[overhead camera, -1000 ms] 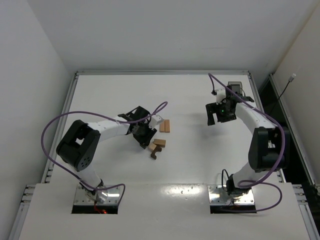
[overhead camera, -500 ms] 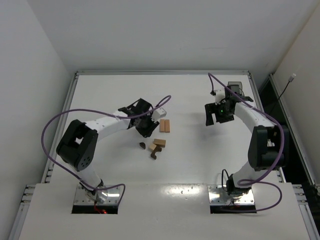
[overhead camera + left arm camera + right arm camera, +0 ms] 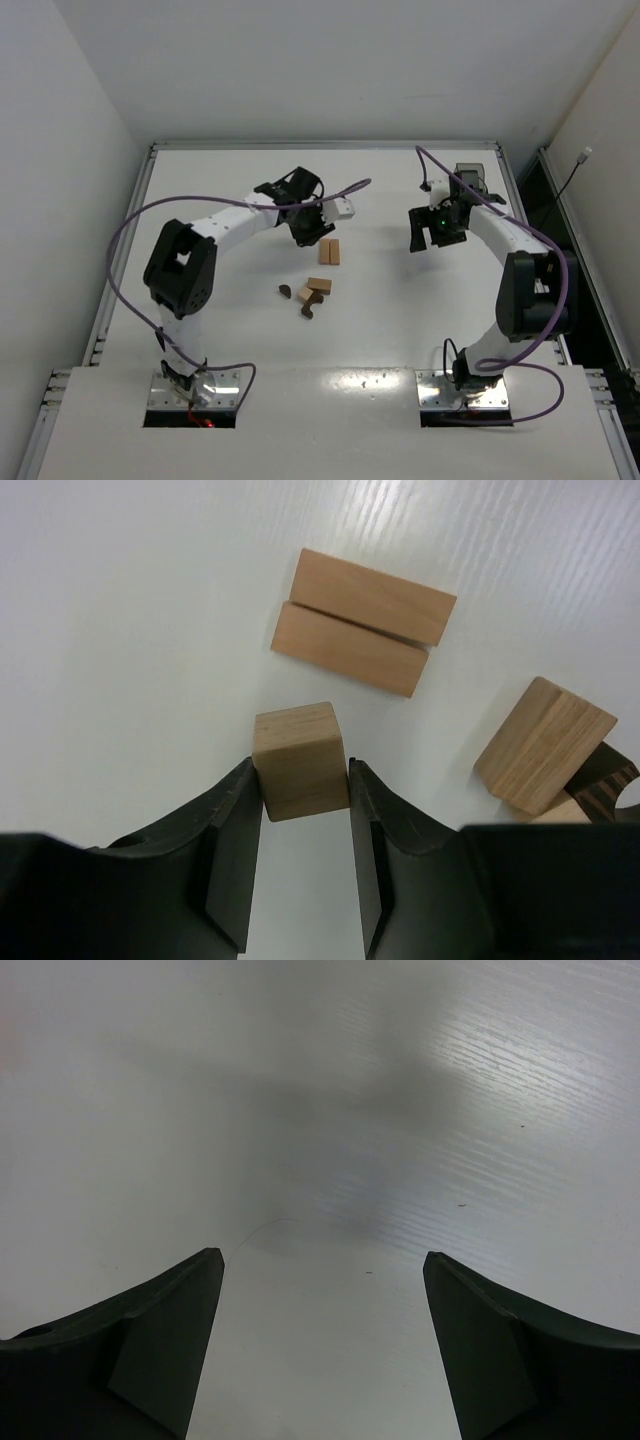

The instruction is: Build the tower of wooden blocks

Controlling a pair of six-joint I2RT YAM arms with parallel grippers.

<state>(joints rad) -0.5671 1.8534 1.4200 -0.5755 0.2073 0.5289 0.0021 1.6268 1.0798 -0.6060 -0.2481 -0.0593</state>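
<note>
From above, the left arm reaches over the middle of the white worktop, and its left pincer sits just beside two long light tan wooden blocks that lie touching side by side. Nearer the arm bases is a loose cluster: a short tan wooden block, a smaller tan piece and a curved dark brown wooden piece close together, with a small dark brown chip a little apart on the left. The right pincer hangs over bare worktop on the right, well apart from all the blocks.

The left wrist camera shows the left pincer clamped on a small light tan wooden cube, one finger pressing each side. Whether the cube touches the worktop cannot be told. Just beyond it lie the two long blocks, and to the right the short tan block rests against the dark brown piece.

The right wrist camera shows the right pincer with its fingers spread wide apart, holding nothing, above plain white worktop.
</note>
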